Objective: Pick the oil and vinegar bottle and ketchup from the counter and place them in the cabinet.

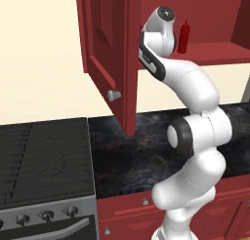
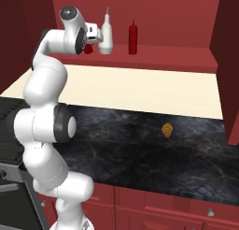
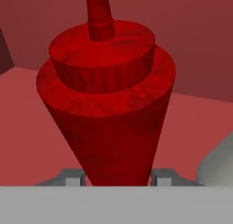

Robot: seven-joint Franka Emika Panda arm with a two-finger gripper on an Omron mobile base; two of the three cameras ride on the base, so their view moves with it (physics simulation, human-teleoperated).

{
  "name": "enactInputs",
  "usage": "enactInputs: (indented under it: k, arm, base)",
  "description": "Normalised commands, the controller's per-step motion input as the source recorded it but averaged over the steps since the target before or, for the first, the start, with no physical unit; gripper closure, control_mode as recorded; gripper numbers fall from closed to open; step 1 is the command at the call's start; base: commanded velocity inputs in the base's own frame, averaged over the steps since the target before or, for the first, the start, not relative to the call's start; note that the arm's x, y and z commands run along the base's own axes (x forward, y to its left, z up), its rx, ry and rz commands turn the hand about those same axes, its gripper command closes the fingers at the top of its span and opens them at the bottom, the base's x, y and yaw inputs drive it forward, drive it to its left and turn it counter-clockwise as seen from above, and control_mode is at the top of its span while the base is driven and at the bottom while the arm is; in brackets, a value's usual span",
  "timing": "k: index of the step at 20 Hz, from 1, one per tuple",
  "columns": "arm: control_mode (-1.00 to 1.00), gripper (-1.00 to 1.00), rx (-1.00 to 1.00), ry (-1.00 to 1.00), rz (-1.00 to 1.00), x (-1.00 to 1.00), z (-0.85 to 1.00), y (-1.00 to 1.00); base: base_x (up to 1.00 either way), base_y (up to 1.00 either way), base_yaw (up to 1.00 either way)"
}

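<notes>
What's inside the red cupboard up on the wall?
In the cabinet, on its shelf, stand a pale oil and vinegar bottle and a slim red bottle. The gripper holds the ketchup there too. The arm hides the shelf's left end.

Setting: you are in a rendered home kitchen. Evidence: dark red wall cabinet [image 1: 105,49] with panelled door and silver knob [image 1: 114,94], its shelf level with the gripper; black marbled stone counter [image 2: 154,149] below the gripper; black ridged stove [image 1: 41,158] with dials, down to its left; red drawers [image 2: 177,210] under the counter.
</notes>
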Motion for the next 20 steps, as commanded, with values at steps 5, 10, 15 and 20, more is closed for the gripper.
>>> enactInputs:
  k: [5,10,15,20]
  arm:
    - [-1.0,-1.0,0.0,0.0,0.01,0.04,-0.23,0.0]
    - [-1.0,-1.0,0.0,-0.01,0.03,-0.28,-0.01,0.0]
    - [-1.0,-1.0,0.0,-0.02,0.04,-0.22,0.0,0.0]
    - [-1.0,-1.0,0.0,-0.05,0.04,-0.33,0.0,0.0]
  base:
    - [0.0,0.0,0.0]
    - [0.0,0.0,0.0]
    - [0.0,0.0,0.0]
    - [0.0,0.0,0.0]
